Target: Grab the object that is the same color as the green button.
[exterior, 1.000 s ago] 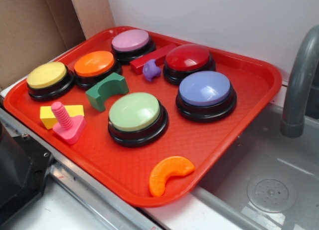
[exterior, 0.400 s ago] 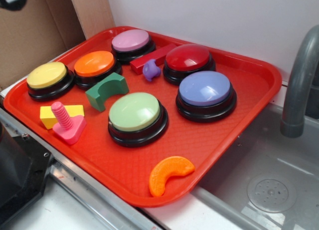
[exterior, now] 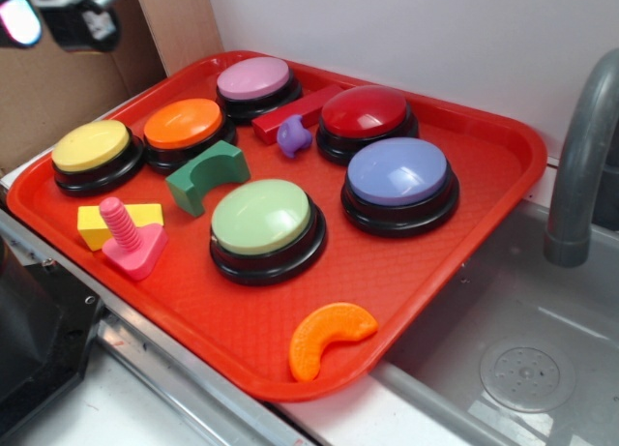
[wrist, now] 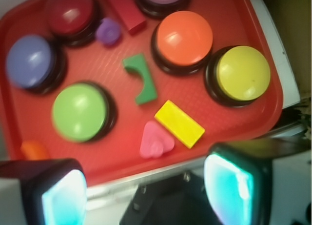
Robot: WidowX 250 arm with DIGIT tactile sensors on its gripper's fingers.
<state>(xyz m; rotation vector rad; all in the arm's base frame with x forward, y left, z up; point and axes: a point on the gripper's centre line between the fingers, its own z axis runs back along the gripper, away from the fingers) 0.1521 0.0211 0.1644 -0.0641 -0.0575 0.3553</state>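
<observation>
Item: green block (wrist: 140, 78), arched, on the red tray (exterior: 426, 272) between the orange button (wrist: 184, 38) and green button (wrist: 79, 111). End effector (wrist: 146, 191): fingers spread, empty, high above the tray's near edge. Block lies ahead, roughly centred; long axis nearly front-to-back in the wrist view.

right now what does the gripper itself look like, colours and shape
In the wrist view the gripper shows two chunky fingers with rounded black housings and glossy pale cyan inner pads. In the exterior view only part of it shows at the top left corner: black body, a pale cyan pad and some grey metal parts. No markings or cables can be made out.
</observation>
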